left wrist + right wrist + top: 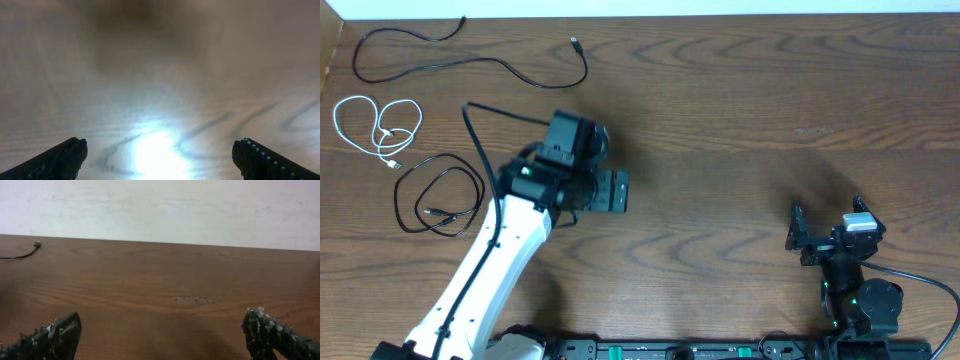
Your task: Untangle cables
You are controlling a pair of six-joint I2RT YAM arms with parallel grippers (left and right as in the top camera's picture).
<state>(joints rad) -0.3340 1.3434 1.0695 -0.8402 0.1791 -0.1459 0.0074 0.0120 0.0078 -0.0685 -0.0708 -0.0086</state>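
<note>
A dark wood-grain counter (740, 120) is seen from overhead, with three thin cords laid separately at its left end. A long black cord (490, 62) is stretched near the far edge (small plug at its right end), a white cord (380, 125) is looped below it, and a second black cord (440, 195) is coiled just beside that.

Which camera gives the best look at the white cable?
Overhead: the white cable lies whole in loose loops near the table's left edge. The left wrist view shows only bare wood; the right wrist view shows none of it, just a black cable's plug far off.
</note>
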